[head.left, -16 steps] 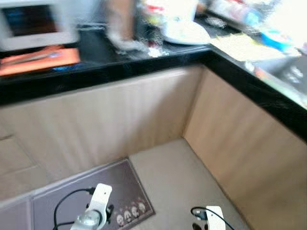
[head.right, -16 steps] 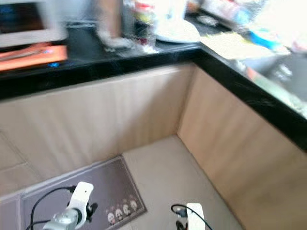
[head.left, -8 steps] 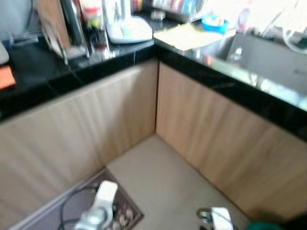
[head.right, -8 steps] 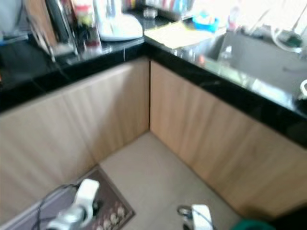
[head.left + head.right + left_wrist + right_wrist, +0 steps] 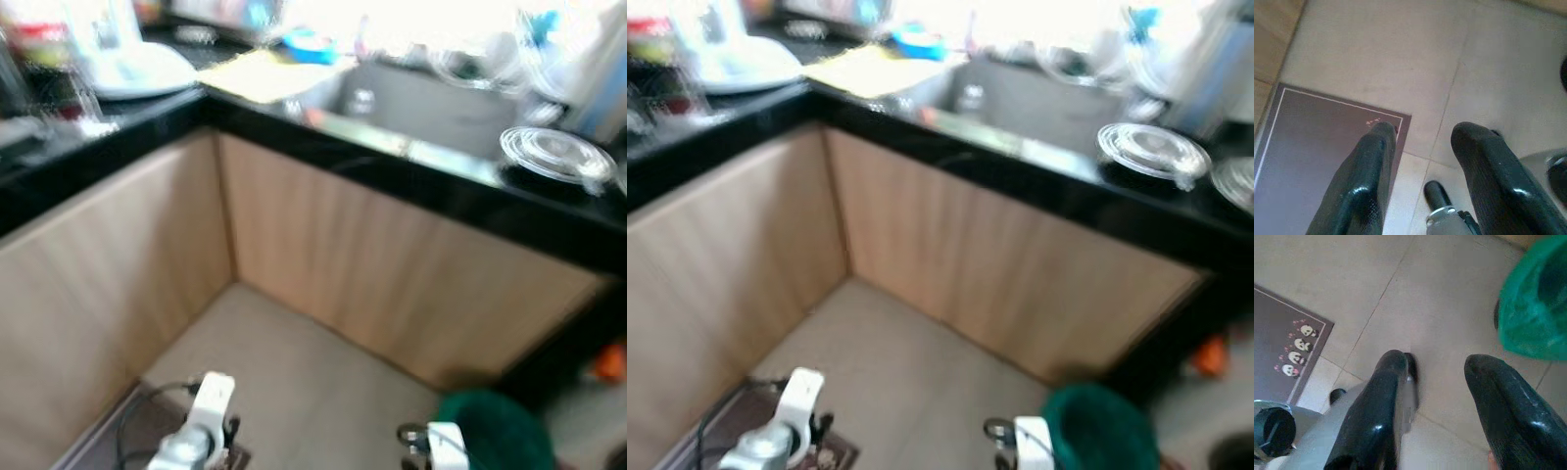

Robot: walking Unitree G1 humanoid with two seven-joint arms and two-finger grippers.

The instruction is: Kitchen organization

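Note:
An L-shaped black kitchen counter (image 5: 392, 171) over beige cabinet fronts lies ahead, blurred. On it sit a steel sink (image 5: 431, 103), a glass lid (image 5: 555, 154), a white plate (image 5: 132, 69) and a yellow cloth (image 5: 260, 73). Both arms hang low over the tiled floor. My left gripper (image 5: 1418, 139) is open above the edge of a dark floor mat (image 5: 1317, 147), holding nothing. My right gripper (image 5: 1437, 369) is open over bare tiles, beside a green bin (image 5: 1537, 303).
The green bin (image 5: 495, 436) stands on the floor at the right, close to my right arm. An orange object (image 5: 609, 360) is further right. The mat with small panda prints (image 5: 1288, 350) lies at the left. Cabinets close the corner ahead.
The camera has swung right: the counter corner slid left, and the sink, glass lid and green bin came into view. Both arms still hang as before.

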